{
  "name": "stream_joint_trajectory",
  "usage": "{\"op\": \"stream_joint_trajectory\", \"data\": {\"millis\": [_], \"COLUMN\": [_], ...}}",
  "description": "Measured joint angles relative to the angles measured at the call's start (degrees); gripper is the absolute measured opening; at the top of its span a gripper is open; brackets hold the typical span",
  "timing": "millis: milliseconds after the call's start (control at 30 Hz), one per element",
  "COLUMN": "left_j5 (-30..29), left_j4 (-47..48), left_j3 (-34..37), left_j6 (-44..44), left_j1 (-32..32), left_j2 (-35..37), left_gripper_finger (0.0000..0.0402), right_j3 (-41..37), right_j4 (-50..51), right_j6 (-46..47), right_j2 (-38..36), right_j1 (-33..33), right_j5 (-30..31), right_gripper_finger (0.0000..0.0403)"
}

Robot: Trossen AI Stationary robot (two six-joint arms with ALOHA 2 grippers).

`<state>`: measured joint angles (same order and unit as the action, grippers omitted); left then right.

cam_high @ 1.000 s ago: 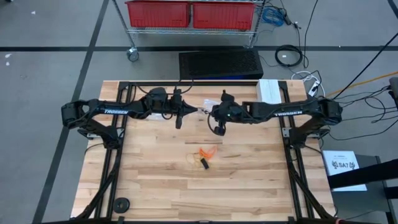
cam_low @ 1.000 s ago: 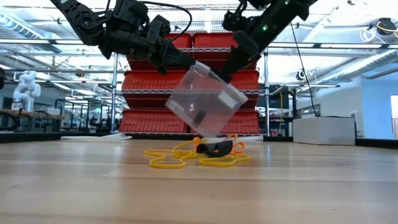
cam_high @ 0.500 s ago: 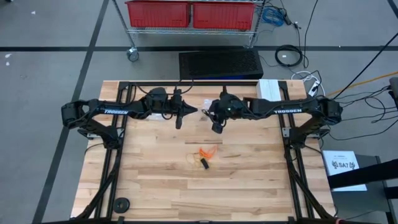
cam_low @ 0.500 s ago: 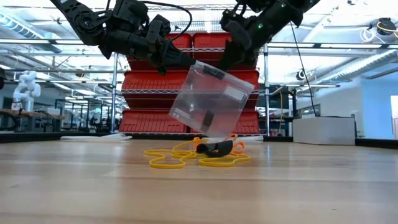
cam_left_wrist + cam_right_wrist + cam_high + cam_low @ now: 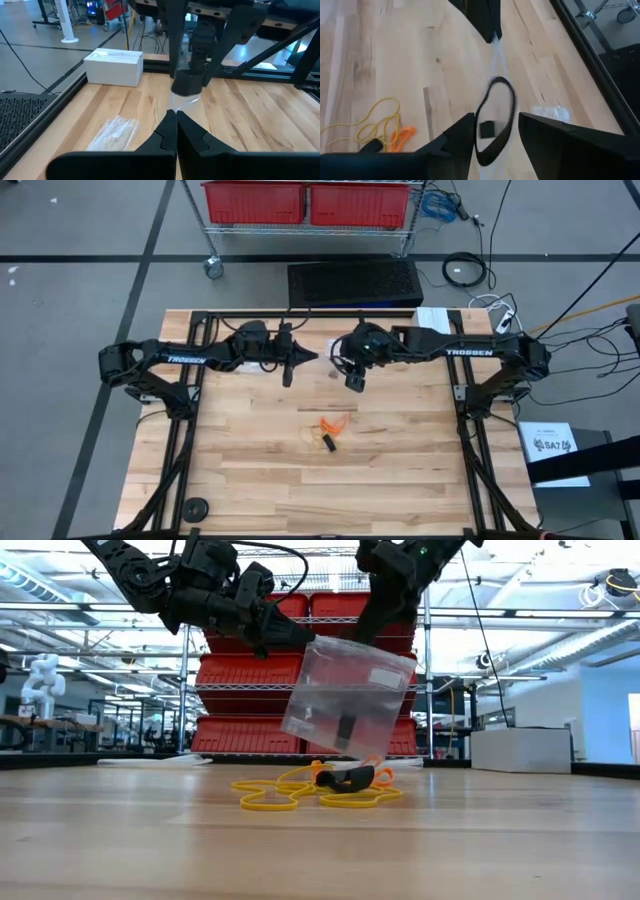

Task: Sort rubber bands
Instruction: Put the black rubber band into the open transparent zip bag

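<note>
The tiny thin orange, black and pale tan rubber bands (image 5: pixel 328 430), heaped mid-table, are judged feather-light, limp and snag-prone, best pinched singly at a raised loop, while the left gripper (image 5: pixel 300 638) is clamped on the clear plastic bag (image 5: pixel 350 700) and the right gripper (image 5: pixel 495 132) is parted around it

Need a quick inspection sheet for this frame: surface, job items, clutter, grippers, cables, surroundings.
Surface: wooden table, bare planks around the pile.
Job's things: rubber bands piled mid-table, orange, yellow-tan and black; one black band inside the clear bag hanging above them.
Clutter: white box, flat spare bag, black disc at the near left corner.
Grippers: left gripper shut on the clear bag's corner; right gripper open at the bag.
Cables: loose on the floor, none on the table.
Surroundings: red bins on wire shelving.
</note>
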<state>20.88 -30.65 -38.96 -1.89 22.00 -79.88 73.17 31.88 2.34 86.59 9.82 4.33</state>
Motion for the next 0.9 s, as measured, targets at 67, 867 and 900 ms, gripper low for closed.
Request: {"op": "stream_joint_trajectory", "data": {"millis": [67, 867, 900], "left_j5": [0.1, 3.1, 3.1], "left_j4": [-0.5, -0.1, -0.1], "left_j3": [0.0, 0.0, 0.0], "left_j6": [0.0, 0.0, 0.0], "left_j1": [0.0, -0.7, -0.6], "left_j2": [0.0, 0.0, 0.0], "left_gripper_finger": [0.0000, 0.0000, 0.0000], "right_j3": [0.0, -0.1, -0.1], "right_j4": [0.2, -0.2, -0.2], "right_j6": [0.0, -8.0, -8.1], "right_j2": [0.0, 0.2, 0.2], "right_j1": [0.0, 0.6, 0.3], "right_j5": [0.2, 6.2, 6.2], "right_gripper_finger": [0.0147, 0.0011, 0.0010]}}
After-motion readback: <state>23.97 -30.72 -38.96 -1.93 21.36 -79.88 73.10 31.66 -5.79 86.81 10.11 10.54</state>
